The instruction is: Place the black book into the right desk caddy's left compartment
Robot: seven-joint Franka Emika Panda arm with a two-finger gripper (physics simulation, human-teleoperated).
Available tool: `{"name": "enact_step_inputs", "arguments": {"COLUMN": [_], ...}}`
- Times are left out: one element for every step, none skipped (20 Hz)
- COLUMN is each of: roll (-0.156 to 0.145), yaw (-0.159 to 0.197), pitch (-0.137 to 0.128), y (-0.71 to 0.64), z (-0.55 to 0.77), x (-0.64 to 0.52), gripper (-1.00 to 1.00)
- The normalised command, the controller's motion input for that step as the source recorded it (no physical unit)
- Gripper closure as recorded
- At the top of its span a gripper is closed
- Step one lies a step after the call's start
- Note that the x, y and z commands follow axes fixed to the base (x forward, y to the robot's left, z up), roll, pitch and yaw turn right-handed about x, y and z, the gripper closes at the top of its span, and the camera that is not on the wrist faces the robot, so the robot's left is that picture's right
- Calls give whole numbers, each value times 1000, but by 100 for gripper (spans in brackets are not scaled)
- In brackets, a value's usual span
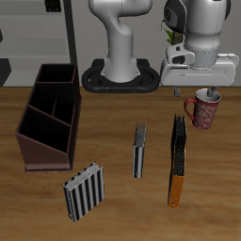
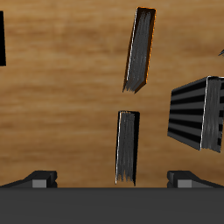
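Gripper point(image 2: 112, 180) wide open, holding nothing. Black book point(image 1: 139, 151) lies flat mid-desk, between the desk caddy point(image 1: 49, 118) and the orange-spined book point(image 1: 177, 160). Its long axis runs front-to-back, crossing my finger line. I'm nearer the desk's back edge.

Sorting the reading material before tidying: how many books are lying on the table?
3. A striped book lies nearest the table's front edge, beside the desk caddy. The thin black book lies mid-table. The orange-spined book lies in front of the mug. None looks hidden.
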Motion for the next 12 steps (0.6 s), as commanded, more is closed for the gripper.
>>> {"name": "enact_step_inputs", "arguments": {"roll": [-33, 62, -31, 46, 27, -13, 6, -8, -23, 26, -10, -28], "yaw": [-47, 1, -28, -22, -10, 1, 3, 11, -1, -23, 29, -33], "pitch": [7, -18, 20, 35, 18, 6, 16, 1, -20, -7, 14, 30], "y": [-317, -212, -304, -162, -39, -315, 23, -82, -32, 93, -30, -105], "z": [-36, -70, -90, -155, -102, -297, -162, -215, -162, -222, -253, -251], "x": [99, 71, 65, 108, 26, 84, 58, 24, 65, 26, 66, 89], "gripper": [-100, -100, -100, -100, -100, -100, -100, -100, -100, -100, -100, -100]}}
